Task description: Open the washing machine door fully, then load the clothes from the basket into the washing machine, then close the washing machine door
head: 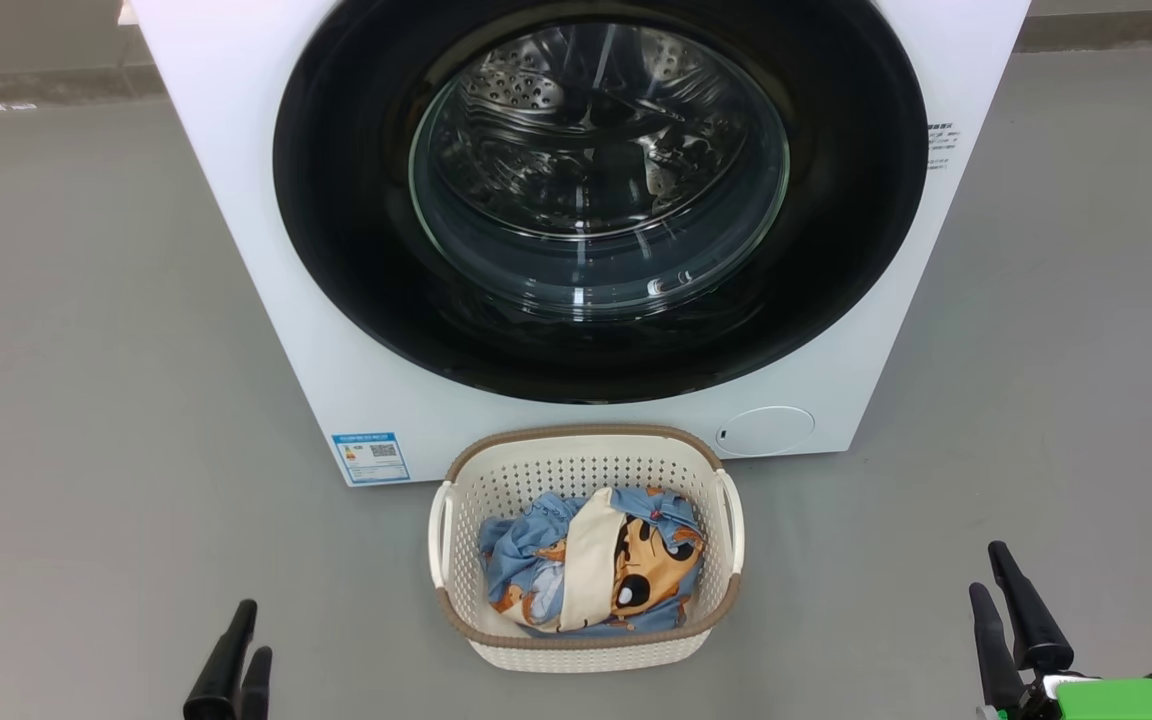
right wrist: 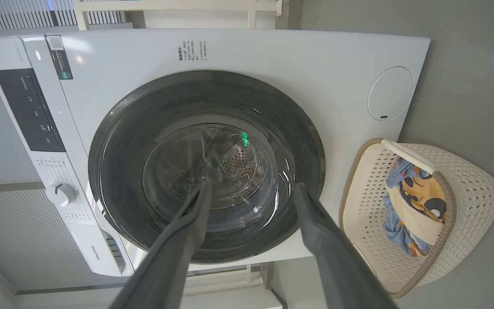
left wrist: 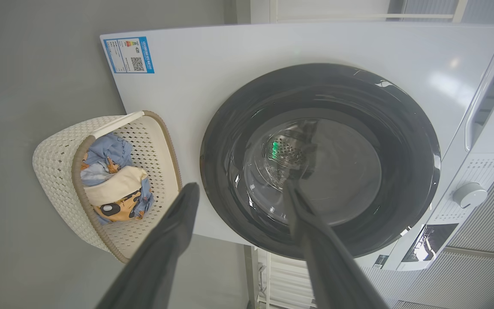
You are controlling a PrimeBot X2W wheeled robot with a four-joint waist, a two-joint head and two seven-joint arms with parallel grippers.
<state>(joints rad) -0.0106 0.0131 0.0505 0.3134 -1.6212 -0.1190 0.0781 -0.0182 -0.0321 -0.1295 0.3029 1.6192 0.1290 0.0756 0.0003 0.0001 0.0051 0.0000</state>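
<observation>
Looking low first: the dark two-fingered left gripper (head: 252,632) at lower left and the right gripper (head: 988,570) at lower right both have their fingers apart, holding nothing. Bottom centre, the cream perforated plastic basket (head: 576,470) holds all the light-blue cartoon-print clothes (head: 596,570). Above it, the boxy white washing machine (head: 236,150) has its round glossy black door (head: 356,200) shut. Opening, loading and closing are all left to do.

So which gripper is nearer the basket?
Left, slightly. The left gripper sits just left of the basket; the right gripper stands farther out on its right.
</observation>
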